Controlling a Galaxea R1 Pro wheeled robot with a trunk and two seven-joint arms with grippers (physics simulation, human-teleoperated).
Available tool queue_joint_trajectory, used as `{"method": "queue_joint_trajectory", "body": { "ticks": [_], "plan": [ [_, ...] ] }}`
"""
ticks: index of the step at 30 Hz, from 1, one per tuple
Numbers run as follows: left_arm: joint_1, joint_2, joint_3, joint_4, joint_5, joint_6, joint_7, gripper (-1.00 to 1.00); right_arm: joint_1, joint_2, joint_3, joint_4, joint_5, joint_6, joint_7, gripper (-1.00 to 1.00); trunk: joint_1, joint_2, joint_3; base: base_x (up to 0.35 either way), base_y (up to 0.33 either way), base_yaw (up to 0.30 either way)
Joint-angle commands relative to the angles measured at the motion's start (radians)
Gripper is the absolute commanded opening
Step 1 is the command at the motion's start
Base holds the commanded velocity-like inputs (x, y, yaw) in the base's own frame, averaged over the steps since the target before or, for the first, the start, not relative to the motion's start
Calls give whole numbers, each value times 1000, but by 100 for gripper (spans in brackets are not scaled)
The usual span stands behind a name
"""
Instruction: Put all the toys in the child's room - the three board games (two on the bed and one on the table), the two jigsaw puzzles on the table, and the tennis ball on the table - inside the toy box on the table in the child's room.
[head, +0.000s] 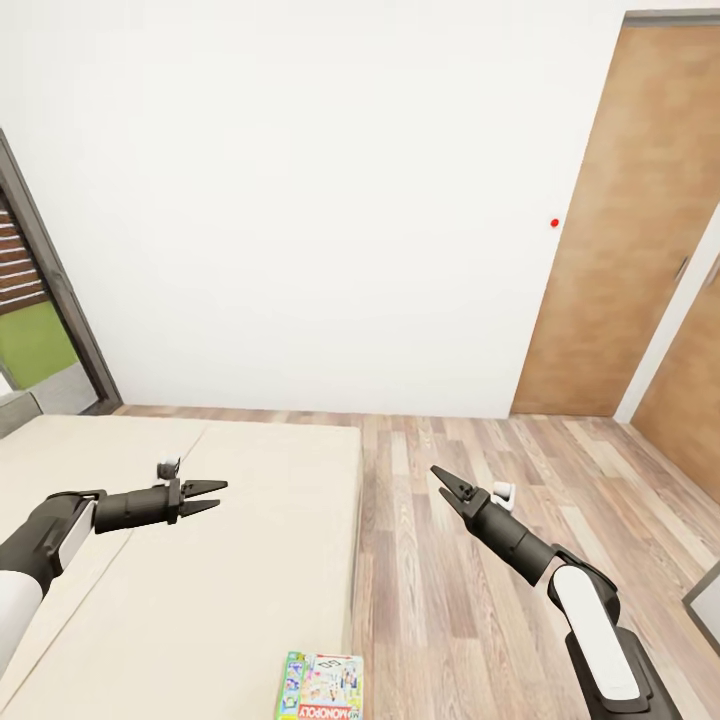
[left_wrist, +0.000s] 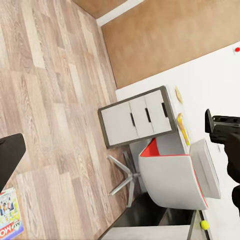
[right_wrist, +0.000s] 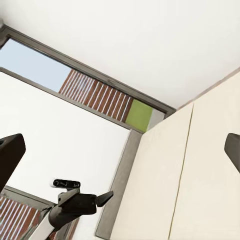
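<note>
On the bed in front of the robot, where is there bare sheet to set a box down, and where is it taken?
Most of the bed is bare: the whole sheet from the wall side down past the left gripper, which hovers over it, jaws open. Only the near edge by the floor is taken, by a board game. The right gripper hangs over wood floor.

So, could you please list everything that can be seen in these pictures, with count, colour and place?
bed: one, beige sheet, lower left of the head view
board game: one, colourful box, on the bed near its edge
floor: wood planks, right of the bed
door: one, brown wood, right wall
window: one, grey frame, far left
cabinet: one, white drawers with grey frame, by the wall
chair: one, white with red edge, beside the cabinet
ball: one, yellow, near the chair
left gripper: black, jaws open, over the bed
right gripper: black, jaws open, over the floor
</note>
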Motion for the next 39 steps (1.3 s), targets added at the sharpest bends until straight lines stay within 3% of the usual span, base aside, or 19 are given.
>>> {"method": "queue_joint_trajectory", "body": {
  "ticks": [1, 31, 39],
  "plan": [
    [-1, 0, 0, 0, 2, 10, -2, 100, -1, 0, -1, 0, -3, 7, 1, 100, 1, -2, -1, 0, 0, -58],
    [-1, 0, 0, 0, 2, 10, -3, 100, -1, 1, 0, 0, -2, 5, -3, 100, 1, -2, 26, 0, 0, -11],
    [-1, 0, 0, 0, 2, 10, -3, 100, -2, 0, 2, 1, -3, -41, -6, 100, 1, -2, 31, 0, 0, 0]
  ]
}}
